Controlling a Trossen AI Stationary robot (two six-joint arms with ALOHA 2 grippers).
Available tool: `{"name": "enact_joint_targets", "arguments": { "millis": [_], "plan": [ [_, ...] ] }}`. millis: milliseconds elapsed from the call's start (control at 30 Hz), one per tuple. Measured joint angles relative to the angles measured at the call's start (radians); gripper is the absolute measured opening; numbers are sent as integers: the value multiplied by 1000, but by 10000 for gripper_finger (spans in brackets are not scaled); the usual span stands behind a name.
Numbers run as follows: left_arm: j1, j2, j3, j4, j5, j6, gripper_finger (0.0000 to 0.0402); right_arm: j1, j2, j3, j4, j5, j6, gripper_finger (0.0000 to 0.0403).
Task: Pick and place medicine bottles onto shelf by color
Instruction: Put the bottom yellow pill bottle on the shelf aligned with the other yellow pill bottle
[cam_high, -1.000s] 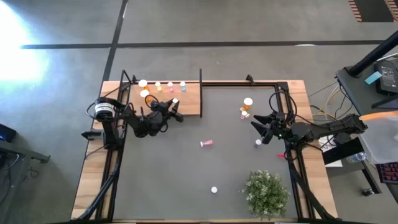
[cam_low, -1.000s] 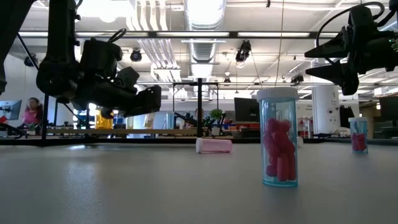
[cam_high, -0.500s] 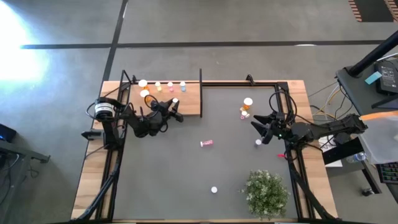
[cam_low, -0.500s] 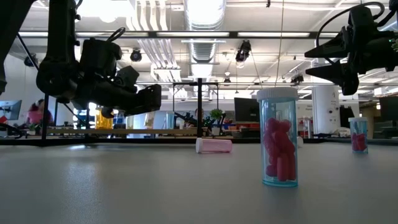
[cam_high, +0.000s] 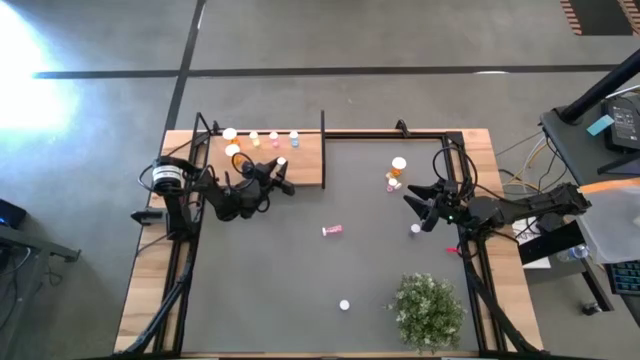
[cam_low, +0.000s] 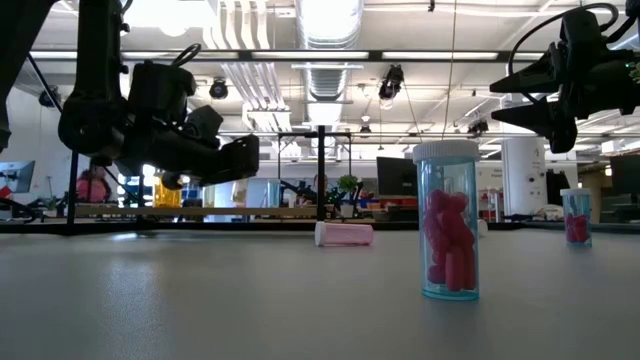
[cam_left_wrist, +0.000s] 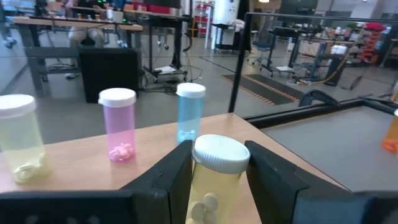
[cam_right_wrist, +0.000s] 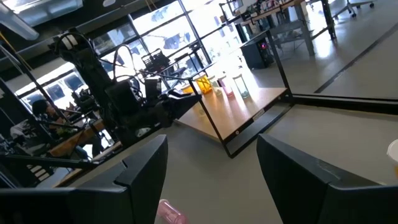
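Presently, left end effector (cam_left_wrist: 214, 186): clenched on yellow-green bottle (cam_left_wrist: 214, 171), frame bottom centre, over shelf (cam_left_wrist: 74, 168).
Right end effector (cam_high: 417, 210): released, frame right.

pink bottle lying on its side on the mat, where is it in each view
High view: the pink bottle lies mid-table, between the two arms.
Low view: it lies on its side left of the upright blue bottle.
Left wrist view: not in it.
Right wrist view: at the bottom edge, partly cut off.
Shared landmark: the shelf, beyond the bottle in the low and right wrist views.
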Motion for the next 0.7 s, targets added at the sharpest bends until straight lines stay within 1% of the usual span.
{"name": "enact_joint_targets", "arguments": {
  "millis": [167, 467, 600, 700],
  "plan": [
    [0, 0, 0, 1, -70, -8, 125, 0, 0, 0, 0, 0, 0, 237],
    [5, 0, 0, -6, -282, -59, 125, 0, 0, 0, 0, 0, 0, 237],
    [19, 0, 0, -9, -328, -59, 125, 0, 0, 0, 0, 0, 0, 237],
    [41, 0, 0, -28, -335, -60, 125, 0, 0, 0, 0, 0, 0, 237]
  ]
}}
